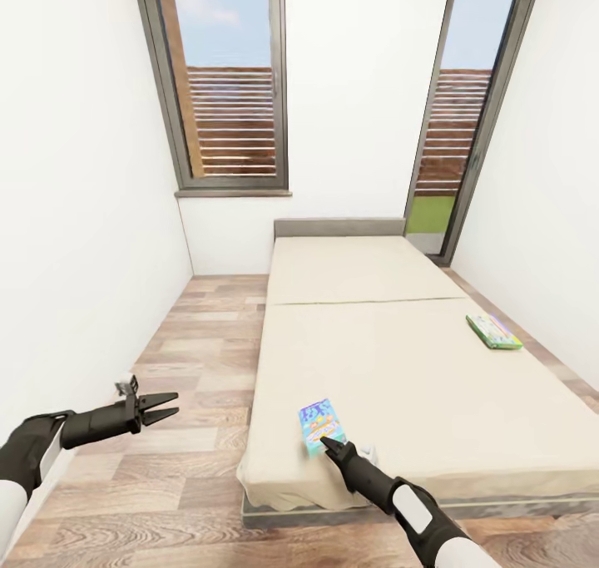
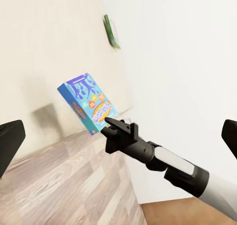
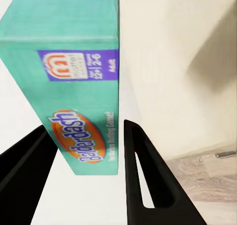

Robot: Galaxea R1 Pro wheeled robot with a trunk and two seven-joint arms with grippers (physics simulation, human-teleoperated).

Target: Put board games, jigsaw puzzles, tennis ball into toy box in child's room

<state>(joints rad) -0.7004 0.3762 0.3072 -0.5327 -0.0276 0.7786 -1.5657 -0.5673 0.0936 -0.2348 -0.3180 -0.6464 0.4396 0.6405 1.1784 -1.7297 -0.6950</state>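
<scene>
A blue board game (image 1: 320, 423) with purple and white art sits tilted at the near left corner of the bed (image 1: 399, 360). My right gripper (image 1: 329, 445) is shut on its near edge. The right wrist view has the teal side of the box (image 3: 74, 87) squeezed between both dark fingers (image 3: 143, 175). The left wrist view shows that box (image 2: 86, 99) raised off the beige mattress in the right gripper (image 2: 112, 124). A second, green-edged board game (image 1: 494, 331) lies flat near the bed's right edge. My left gripper (image 1: 165, 407) hangs open over the floor, left of the bed.
The child's room is narrow, with white walls close on both sides and two tall dark-framed windows (image 1: 229, 86) at the far end. A strip of wood plank floor (image 1: 200, 360) runs along the bed's left side. The grey headboard (image 1: 339, 228) stands against the far wall.
</scene>
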